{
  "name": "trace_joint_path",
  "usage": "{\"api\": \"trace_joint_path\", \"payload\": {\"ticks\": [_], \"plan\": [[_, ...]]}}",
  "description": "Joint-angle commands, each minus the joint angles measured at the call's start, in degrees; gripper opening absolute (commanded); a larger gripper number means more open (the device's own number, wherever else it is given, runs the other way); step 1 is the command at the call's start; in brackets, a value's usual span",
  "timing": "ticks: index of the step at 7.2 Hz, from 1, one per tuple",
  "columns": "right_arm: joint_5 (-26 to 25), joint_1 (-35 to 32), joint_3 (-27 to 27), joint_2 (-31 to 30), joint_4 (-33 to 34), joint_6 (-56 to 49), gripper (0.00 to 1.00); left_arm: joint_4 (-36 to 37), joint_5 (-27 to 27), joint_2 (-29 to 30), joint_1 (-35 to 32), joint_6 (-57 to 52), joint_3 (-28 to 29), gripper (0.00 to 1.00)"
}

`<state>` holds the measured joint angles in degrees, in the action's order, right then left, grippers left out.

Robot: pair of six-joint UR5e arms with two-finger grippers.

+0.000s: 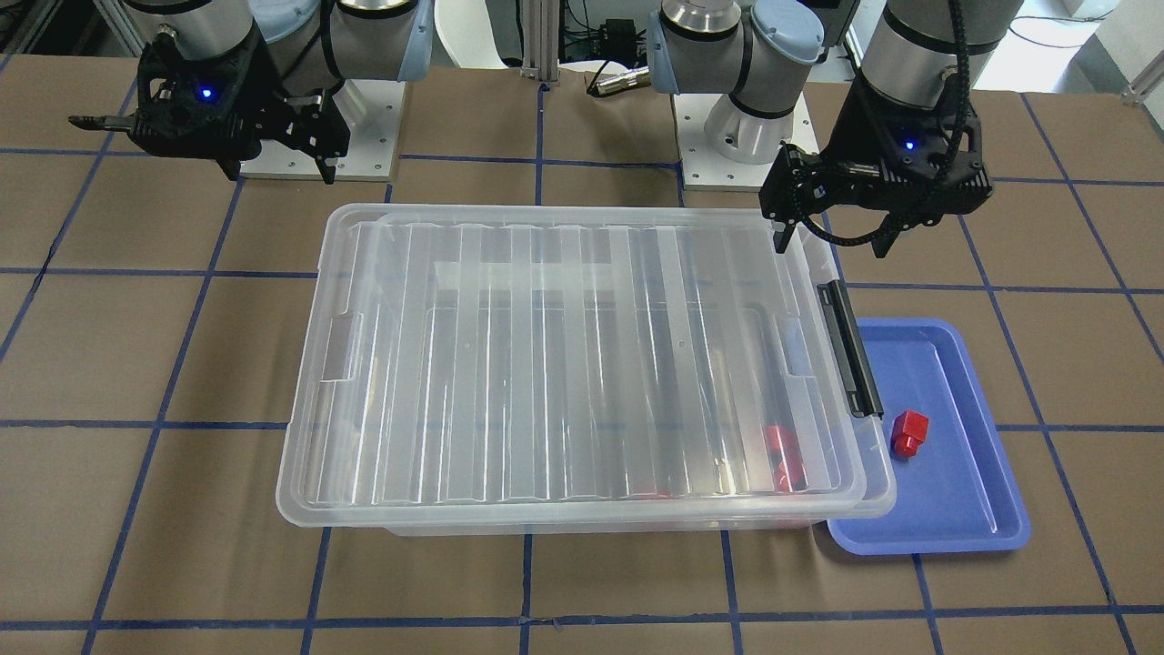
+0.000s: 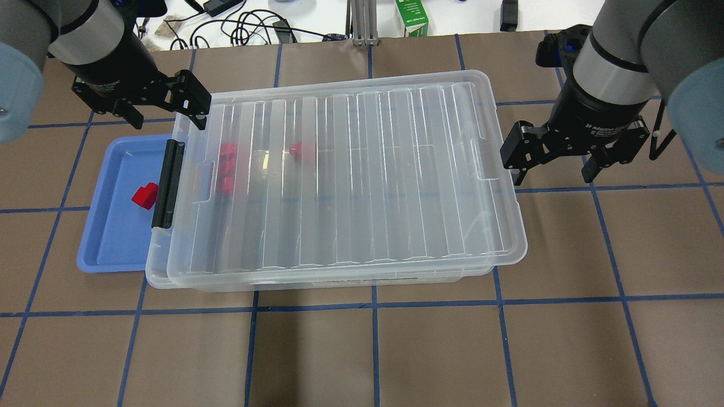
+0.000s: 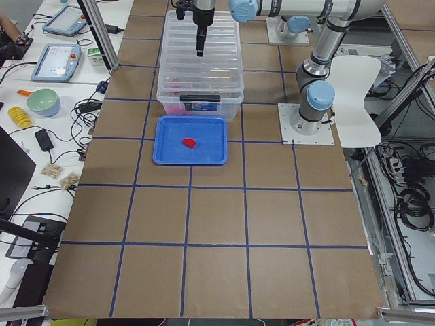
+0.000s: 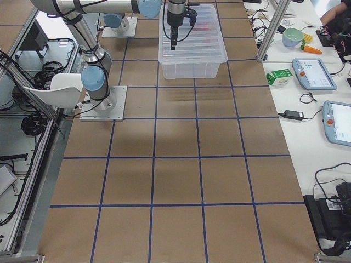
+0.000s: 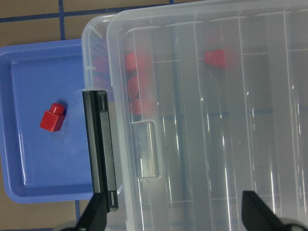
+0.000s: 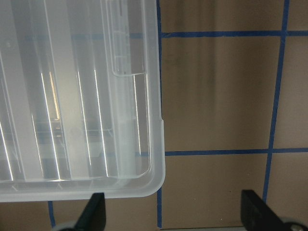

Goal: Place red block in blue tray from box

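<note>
One red block [image 1: 909, 432] lies in the blue tray [image 1: 955, 509], apart from both grippers; it also shows in the left wrist view [image 5: 52, 118]. The clear box [image 2: 350, 169] stands beside the tray with its ribbed lid on, slightly askew, and its black latch bar [image 2: 168, 183] at the tray end. Several more red blocks [image 2: 226, 167] show blurred through the lid. My left gripper [image 2: 167, 113] is open and empty above the box's latch-end far corner. My right gripper [image 2: 554, 172] is open and empty above the table just off the box's other end.
The brown table [image 2: 396, 350] carries a blue tape grid. Cables and a green carton [image 2: 411, 17] lie beyond its edge opposite the arm bases. The arm bases [image 1: 727, 136] stand behind the box.
</note>
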<state>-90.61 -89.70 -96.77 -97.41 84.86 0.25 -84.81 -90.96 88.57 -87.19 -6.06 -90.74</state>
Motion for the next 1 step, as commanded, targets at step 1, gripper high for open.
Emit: {"api": "trace_joint_path", "payload": {"ticks": [1], "plan": [[0.1, 0.0, 0.0, 0.0, 0.2, 0.0, 1.0, 0.0, 0.0, -0.1, 0.0, -0.2, -0.1, 1.0]]}}
